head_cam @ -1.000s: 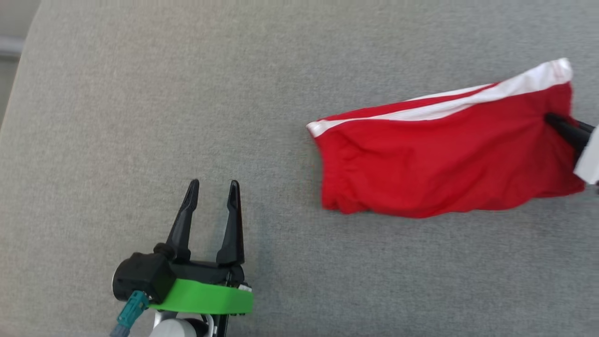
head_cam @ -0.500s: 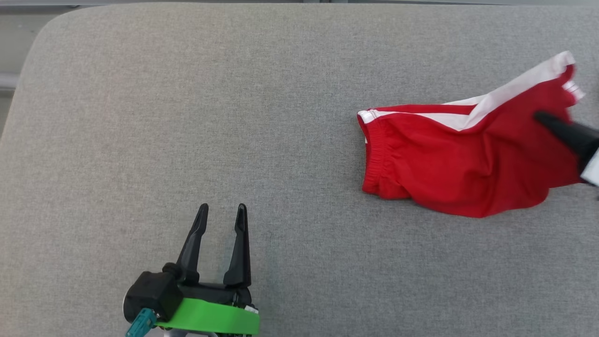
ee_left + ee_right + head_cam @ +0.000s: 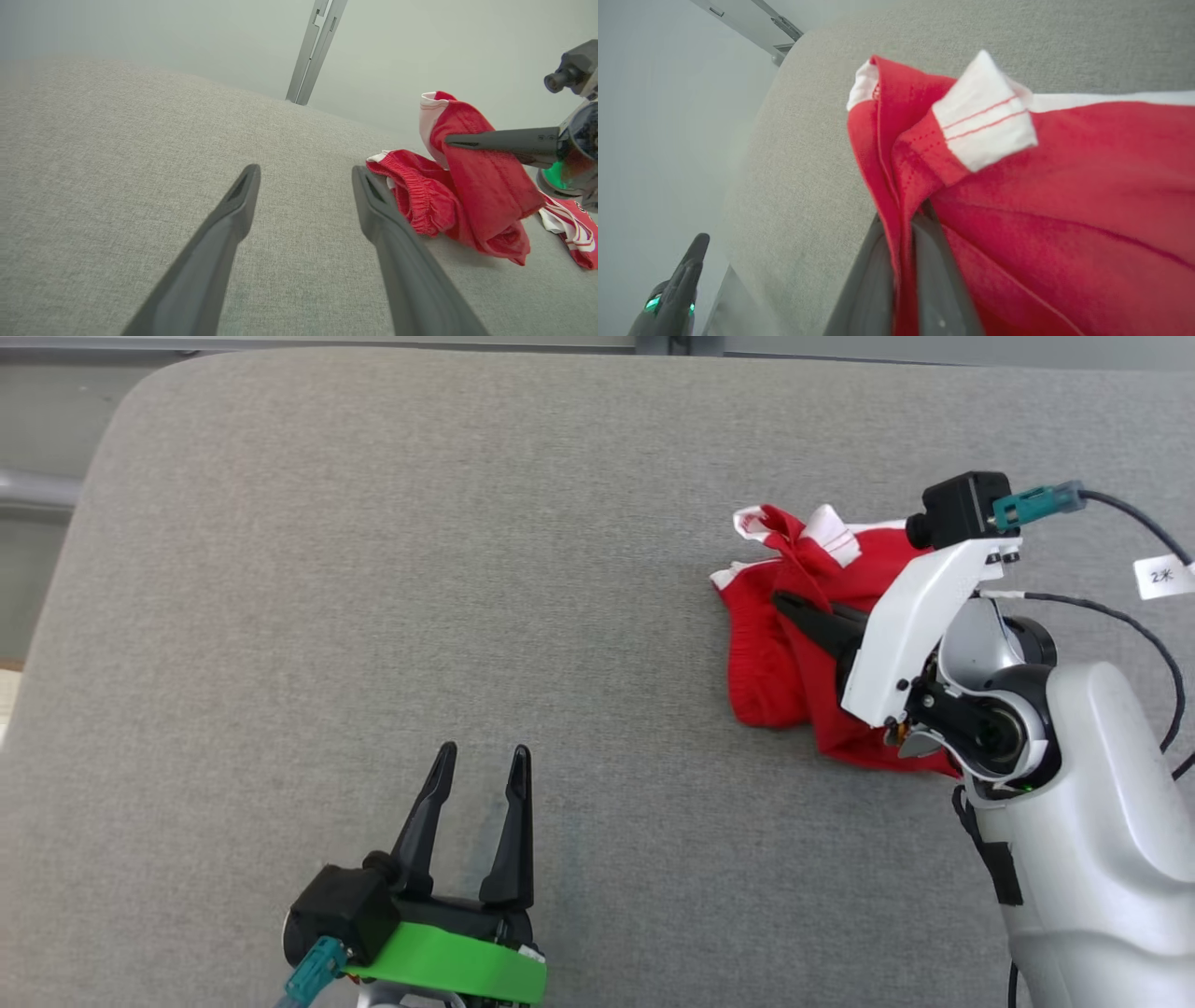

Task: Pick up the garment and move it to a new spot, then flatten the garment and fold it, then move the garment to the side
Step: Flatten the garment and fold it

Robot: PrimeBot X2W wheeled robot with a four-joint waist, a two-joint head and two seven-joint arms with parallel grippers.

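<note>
- The garment is bunched at centre right on the grey fabric surface.
- A fold is pinched in the jaws of the right gripper.
- The left gripper is held at lower left, jaws spread.

Right gripper rises from bottom middle, its two dark fingers pinched together on a fold of the garment. The fold stands up between them, red cloth spreading right and down. A white cuff with two thin red stitch lines sticks up near the top. Grey fabric surface lies behind. Left gripper sits at lower left with a green glow, blurry. Metal rail at top left.
</note>
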